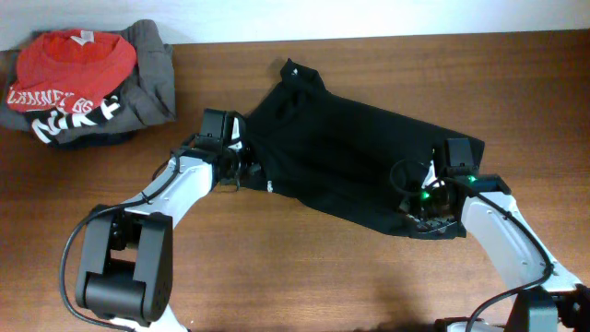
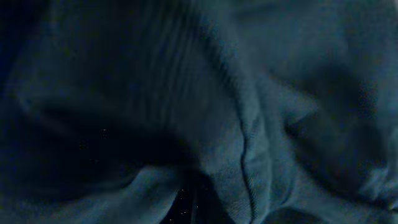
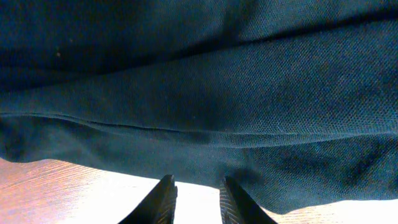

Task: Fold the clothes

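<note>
The clothes (image 1: 350, 157), one black garment, lie spread and rumpled across the middle of the wooden table (image 1: 304, 277). My left gripper (image 1: 241, 168) sits at the garment's left edge. In the left wrist view its fingers are hidden and dark folds of the clothes (image 2: 249, 124) fill the picture; it is shut on the fabric. My right gripper (image 1: 426, 205) is at the garment's right hem. In the right wrist view the right gripper (image 3: 197, 180) has its fingers a little apart, tips at the hem of the clothes (image 3: 217, 93), with bare table showing between them.
A pile sits at the far left corner: a red shirt (image 1: 69, 60) with white lettering on top, a grey garment (image 1: 152, 78) beside it. The table's back edge runs along the top of the overhead view.
</note>
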### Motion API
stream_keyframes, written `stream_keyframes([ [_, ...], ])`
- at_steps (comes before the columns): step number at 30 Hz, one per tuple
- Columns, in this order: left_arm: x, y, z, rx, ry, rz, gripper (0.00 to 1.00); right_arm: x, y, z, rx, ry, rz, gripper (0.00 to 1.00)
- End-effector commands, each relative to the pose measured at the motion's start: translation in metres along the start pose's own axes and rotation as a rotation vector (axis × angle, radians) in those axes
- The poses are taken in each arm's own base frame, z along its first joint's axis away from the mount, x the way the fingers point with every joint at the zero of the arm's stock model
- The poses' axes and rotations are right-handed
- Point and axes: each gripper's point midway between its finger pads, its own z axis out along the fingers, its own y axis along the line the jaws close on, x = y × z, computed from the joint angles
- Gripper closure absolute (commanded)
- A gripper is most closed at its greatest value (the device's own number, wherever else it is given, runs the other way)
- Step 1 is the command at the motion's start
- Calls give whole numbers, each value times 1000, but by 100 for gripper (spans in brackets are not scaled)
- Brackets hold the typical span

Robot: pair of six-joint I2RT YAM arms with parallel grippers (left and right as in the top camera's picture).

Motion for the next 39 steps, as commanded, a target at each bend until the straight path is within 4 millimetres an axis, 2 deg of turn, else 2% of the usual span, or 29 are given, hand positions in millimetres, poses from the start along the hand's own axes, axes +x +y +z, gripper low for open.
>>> stream_keyframes([
  [1, -8, -10, 2, 36, -25, 7, 99, -6, 4, -2, 3, -19, -3, 71],
  [7, -24, -19, 4, 77, -84, 31, 99, -6, 3, -2, 6, -21, -3, 71],
  [16, -30, -24, 34, 136, -108, 59, 99, -6, 3, -2, 6, -21, -3, 71],
  [19, -37, -28, 35, 155, -144, 104, 99, -6, 3, -2, 6, -21, -3, 71],
  [23, -57, -43, 29, 196, -241, 233, 99, -9, 5, -3, -2, -34, -7, 71],
  [28, -80, -63, 17, 263, -354, 293, 99, -14, 8, -3, -11, -52, -58, 71],
  [30, -84, -78, 8, 322, -365, 318, 99, -15, 9, -3, -15, -59, -79, 71],
  [31, -84, -93, -3, 379, -355, 340, 99, -15, 11, -4, -25, -54, -80, 71],
  [33, -82, -100, -15, 395, -323, 337, 99, -11, 17, -5, -57, -34, -80, 71],
  [36, -76, -92, -30, 316, -267, 289, 99, -8, 22, -5, -84, -17, -81, 71],
  [39, -67, -64, -42, 145, -192, 189, 99, -6, 16, -2, -59, -2, -73, 70],
])
